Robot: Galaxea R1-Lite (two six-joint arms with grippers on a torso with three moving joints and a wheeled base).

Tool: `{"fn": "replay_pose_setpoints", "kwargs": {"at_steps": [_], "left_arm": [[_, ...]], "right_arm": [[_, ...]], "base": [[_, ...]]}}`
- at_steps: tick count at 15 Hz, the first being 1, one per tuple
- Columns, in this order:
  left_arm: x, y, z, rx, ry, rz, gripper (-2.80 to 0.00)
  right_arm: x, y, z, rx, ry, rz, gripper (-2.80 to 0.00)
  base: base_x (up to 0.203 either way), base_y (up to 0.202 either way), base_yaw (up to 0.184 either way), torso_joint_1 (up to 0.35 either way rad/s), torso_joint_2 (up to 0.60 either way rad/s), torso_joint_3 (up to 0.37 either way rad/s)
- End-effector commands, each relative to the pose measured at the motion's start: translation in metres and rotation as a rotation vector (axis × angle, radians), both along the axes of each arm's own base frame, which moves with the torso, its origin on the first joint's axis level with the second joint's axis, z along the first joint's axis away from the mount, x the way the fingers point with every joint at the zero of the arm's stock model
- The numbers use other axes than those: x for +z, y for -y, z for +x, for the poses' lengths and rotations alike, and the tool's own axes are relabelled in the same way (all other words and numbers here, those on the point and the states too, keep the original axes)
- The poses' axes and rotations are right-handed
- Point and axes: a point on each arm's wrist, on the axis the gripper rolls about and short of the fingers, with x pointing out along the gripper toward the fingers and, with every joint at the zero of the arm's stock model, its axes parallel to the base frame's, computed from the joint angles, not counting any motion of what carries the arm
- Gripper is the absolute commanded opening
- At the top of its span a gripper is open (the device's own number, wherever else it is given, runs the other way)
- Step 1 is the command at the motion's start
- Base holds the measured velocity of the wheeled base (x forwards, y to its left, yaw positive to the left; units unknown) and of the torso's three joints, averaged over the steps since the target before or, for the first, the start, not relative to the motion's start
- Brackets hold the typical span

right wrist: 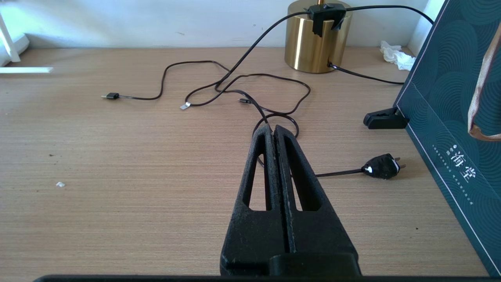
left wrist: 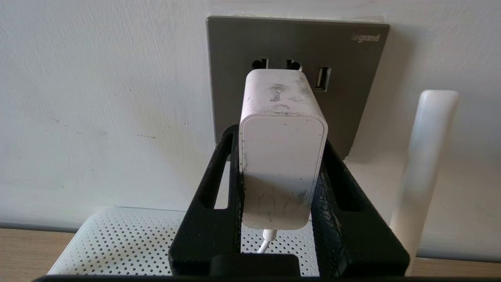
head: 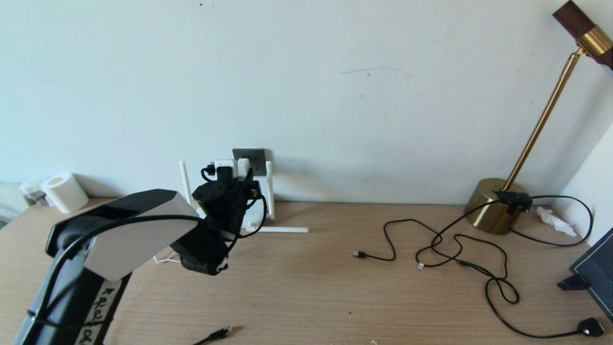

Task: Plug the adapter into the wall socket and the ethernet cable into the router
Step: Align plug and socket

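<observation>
Left wrist view shows the left gripper (left wrist: pixel 282 156) pinching the adapter (left wrist: pixel 282 156) between its two black fingers (left wrist: pixel 219 184), one on each side of the scuffed white body. The adapter's front end sits at the wall socket (left wrist: pixel 352 78), a dark grey Legrand plate, just under two round pin holes and beside a USB slot; whether its pins are fully seated cannot be told. A thin white cord (left wrist: pixel 267 241) leaves the adapter's rear.

Below it lies the perforated top of the router (left wrist: pixel 117 243), with one antenna (left wrist: pixel 426 156) standing at about three o'clock from the adapter.

From the head camera, the ethernet cable (head: pixel 215 334) lies on the wooden table (head: pixel 311 287) at six o'clock from the left gripper, well apart from the router.

The right gripper (right wrist: pixel 274 133) hangs low above the table with its fingers pressed together, holding nothing; a black mains plug (right wrist: pixel 381 166) lies at its three o'clock, and a brass lamp base (right wrist: pixel 313 39) at twelve.
</observation>
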Motion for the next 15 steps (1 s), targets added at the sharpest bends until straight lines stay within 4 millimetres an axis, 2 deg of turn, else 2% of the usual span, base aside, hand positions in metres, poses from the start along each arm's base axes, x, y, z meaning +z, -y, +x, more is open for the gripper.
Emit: {"fn": "replay_pose_setpoints", "kwargs": {"at_steps": [1,5,10,15], "left_arm": [[0.000,-0.001,0.000,0.003,0.005,-0.003,-2.80],[0.001,-0.002,0.000,0.004,0.005,-0.002,-2.80],[-0.006,-0.013,0.004,0.023,-0.007,0.001,-2.80],[0.001,-0.009,0.002,0.014,0.008,-0.004,-2.80]], "right_arm": [[0.000,0.000,0.000,0.000,0.001,0.000,-2.80],[0.000,0.000,0.000,-0.001,0.001,0.001,-2.80],[0.000,0.000,0.000,0.000,0.001,0.001,-2.80],[0.000,0.000,0.000,-0.001,-0.001,0.000,-2.80]], "base": [[0.000,0.000,0.000,0.000,0.00,0.000],[0.000,0.000,0.000,0.000,0.00,0.000],[0.000,0.000,0.000,0.000,0.00,0.000],[0.000,0.000,0.000,0.000,0.00,0.000]]}}
